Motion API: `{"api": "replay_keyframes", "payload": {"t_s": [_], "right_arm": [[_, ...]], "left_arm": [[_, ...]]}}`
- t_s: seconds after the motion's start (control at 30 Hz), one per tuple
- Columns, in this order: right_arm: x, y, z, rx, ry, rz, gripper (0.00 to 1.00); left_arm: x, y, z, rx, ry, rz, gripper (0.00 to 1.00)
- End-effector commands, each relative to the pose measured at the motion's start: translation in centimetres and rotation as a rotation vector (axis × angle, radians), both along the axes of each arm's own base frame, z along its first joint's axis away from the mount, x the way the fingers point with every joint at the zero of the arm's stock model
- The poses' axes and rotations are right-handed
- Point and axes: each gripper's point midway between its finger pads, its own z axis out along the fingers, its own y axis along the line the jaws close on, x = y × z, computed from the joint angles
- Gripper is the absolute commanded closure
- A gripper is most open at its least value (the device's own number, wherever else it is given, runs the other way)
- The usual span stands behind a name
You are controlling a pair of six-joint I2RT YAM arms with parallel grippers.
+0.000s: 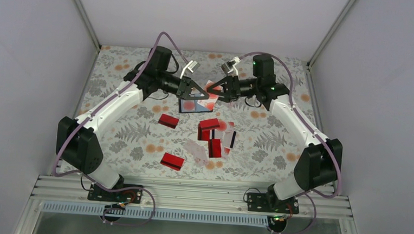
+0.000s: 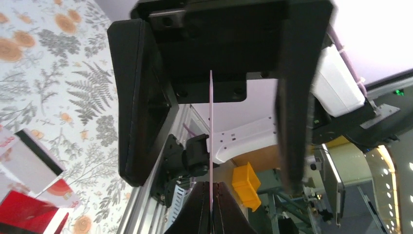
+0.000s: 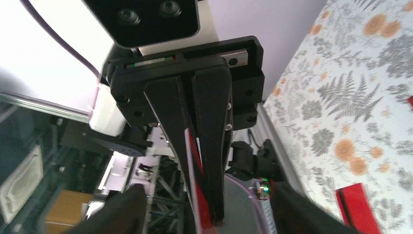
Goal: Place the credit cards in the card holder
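Left gripper clenching one card (image 2: 211,122), whitish with red, seen edge-on. It is holding the card in the air high over the far side of the card holder (image 1: 193,106).

Right gripper released, jaws spread wide. The right jaws are straddling the held card, with a gap showing on both sides in the left wrist view.

Card holder lying open on the tabletop (image 1: 122,139) directly beneath both grippers, grey-blue pockets facing up. Cannot tell whether any pocket is already filled.

Loose cards (image 1: 214,148) waiting on the arm-base side of the card holder. Most are clustered close to it; two red ones are lying further off toward the left arm's side.

Judging the step: a mid-air handover or regrasp of this one card, ahead of insertion, with most of the task yet to do.

Next move, as I read it:
- Left gripper keeps the card pinched flat on its faces while the right gripper draws away.
- The card's leading edge then needs lining up with a pocket mouth.
- The free gripper is probably needed to pin the light holder so it does not slide.
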Motion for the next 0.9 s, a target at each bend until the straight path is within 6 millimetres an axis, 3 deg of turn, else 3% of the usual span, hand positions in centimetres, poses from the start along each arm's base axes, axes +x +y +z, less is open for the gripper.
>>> {"api": "replay_keyframes", "payload": {"t_s": [0.0, 0.1, 0.33, 0.53, 0.73, 0.87], "right_arm": [[1.0, 0.4, -1.2, -0.073, -0.005, -0.061, 0.22], [2.7, 0.0, -3.3, -0.182, -0.006, -0.174, 0.14], [7.0, -1.8, -8.6, -0.417, -0.001, -0.416, 0.13], [11.8, -3.6, -12.9, -0.562, 0.029, -0.634, 0.17], [14.5, -3.2, -16.1, -0.619, 0.082, -0.661, 0.26], [15.6, -2.6, -17.7, -0.616, 0.103, -0.662, 0.32]], "left_arm": [[1.4, 1.3, -1.0, 0.060, -0.013, 0.099, 0.98], [3.7, 3.0, -2.8, 0.150, 0.014, 0.228, 0.98], [8.6, 5.3, -8.2, 0.322, 0.056, 0.486, 0.98], [12.8, 6.4, -12.7, 0.388, 0.122, 0.656, 0.98], [15.2, 7.5, -18.1, 0.476, 0.162, 0.707, 0.98], [16.0, 7.5, -19.9, 0.474, 0.154, 0.682, 0.98]]}}
